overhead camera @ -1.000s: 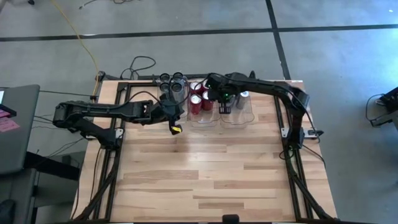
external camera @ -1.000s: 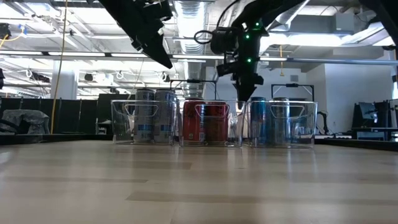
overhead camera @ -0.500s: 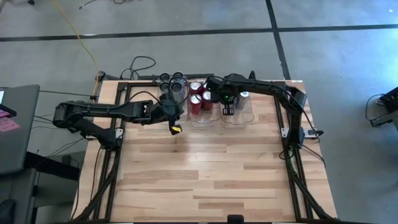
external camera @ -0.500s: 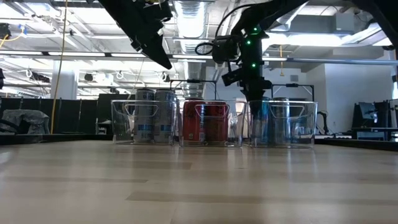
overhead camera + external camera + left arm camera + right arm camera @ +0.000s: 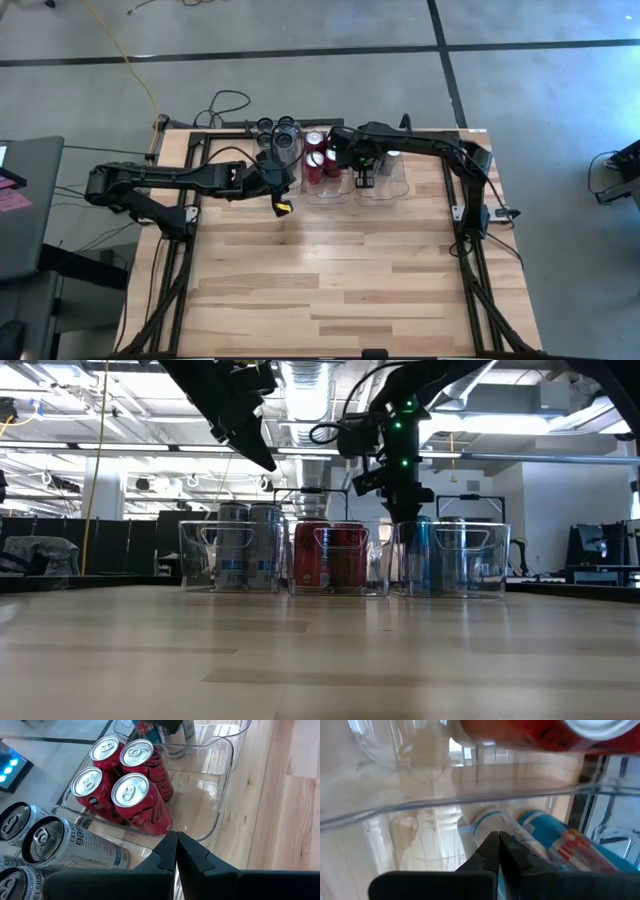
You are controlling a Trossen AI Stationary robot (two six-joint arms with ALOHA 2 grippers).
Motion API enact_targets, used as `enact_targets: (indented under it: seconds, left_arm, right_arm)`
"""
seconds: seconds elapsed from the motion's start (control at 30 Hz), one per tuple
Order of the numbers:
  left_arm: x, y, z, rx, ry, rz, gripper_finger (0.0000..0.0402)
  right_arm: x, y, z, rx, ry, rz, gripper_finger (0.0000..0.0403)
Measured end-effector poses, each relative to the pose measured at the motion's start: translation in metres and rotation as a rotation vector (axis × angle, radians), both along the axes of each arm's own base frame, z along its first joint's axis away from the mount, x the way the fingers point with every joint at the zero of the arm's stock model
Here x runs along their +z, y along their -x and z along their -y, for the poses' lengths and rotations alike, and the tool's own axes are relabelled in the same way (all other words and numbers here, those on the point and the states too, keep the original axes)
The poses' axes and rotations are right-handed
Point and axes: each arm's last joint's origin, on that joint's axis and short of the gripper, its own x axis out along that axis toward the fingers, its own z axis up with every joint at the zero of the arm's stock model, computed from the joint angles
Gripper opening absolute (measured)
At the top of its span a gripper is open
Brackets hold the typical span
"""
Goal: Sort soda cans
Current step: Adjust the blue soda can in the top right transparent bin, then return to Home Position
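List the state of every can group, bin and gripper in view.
Red cans: four, upright in the middle bin.
Silver cans: upright in the left bin.
Blue cans: upright in the right bin.
Left gripper: shut, empty, beside the middle bin.
Right gripper: shut, empty, low at the right bin.

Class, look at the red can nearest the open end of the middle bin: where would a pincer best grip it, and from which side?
Grip the front red can across its upper body, coming from above: it stands upright, bin walls and neighbouring cans block its sides.
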Motion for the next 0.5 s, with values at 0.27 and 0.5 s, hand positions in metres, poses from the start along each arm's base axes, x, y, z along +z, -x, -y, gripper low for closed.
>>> enact_targets:
  seconds: [0.27, 0.5]
  left_arm:
    - [0.0, 0.0, 0.001, 0.001, 0.004, 0.002, 0.0006]
    - [0.003, 0.002, 0.002, -0.004, 0.001, 0.01, 0.0006]
  right_arm:
    - [0.0, 0.005, -0.005, -0.035, 0.0, -0.061, 0.0028]
    - [0.011, 0.001, -0.022, -0.016, 0.008, -0.011, 0.0028]
